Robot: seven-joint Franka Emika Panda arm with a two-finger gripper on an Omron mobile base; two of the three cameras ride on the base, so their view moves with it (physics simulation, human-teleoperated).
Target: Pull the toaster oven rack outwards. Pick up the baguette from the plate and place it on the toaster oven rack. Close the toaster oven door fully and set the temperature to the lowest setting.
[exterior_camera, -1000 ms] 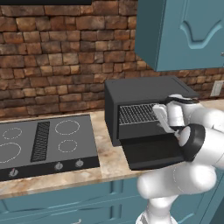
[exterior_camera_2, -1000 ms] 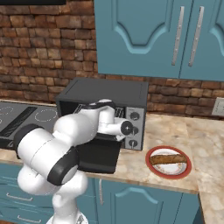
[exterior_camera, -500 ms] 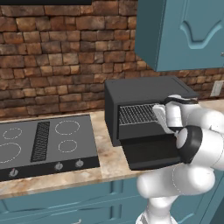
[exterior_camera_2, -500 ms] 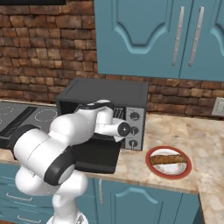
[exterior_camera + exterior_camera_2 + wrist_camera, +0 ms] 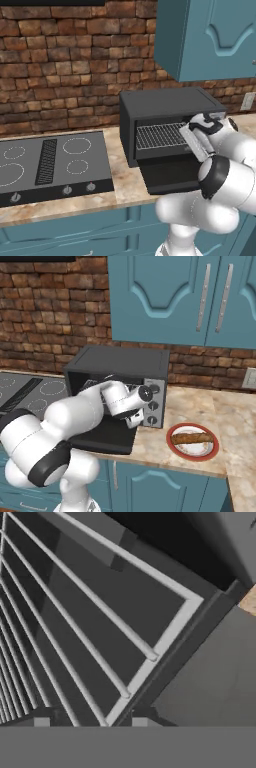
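The toaster oven [image 5: 165,107] stands on the table [image 5: 192,406], right of the black cooktop [image 5: 50,162]. Its door [image 5: 167,175] lies folded down flat in front of the oven mouth. The rack [image 5: 160,135] sits inside the oven; in the hand view its wire edge [image 5: 150,662] runs up close. The plate [image 5: 192,442] rests on the table just right of the oven, with the baguette [image 5: 191,438] lying on it. The claw [image 5: 90,722] is at the rack's front edge; whether it grips the wire cannot be told.
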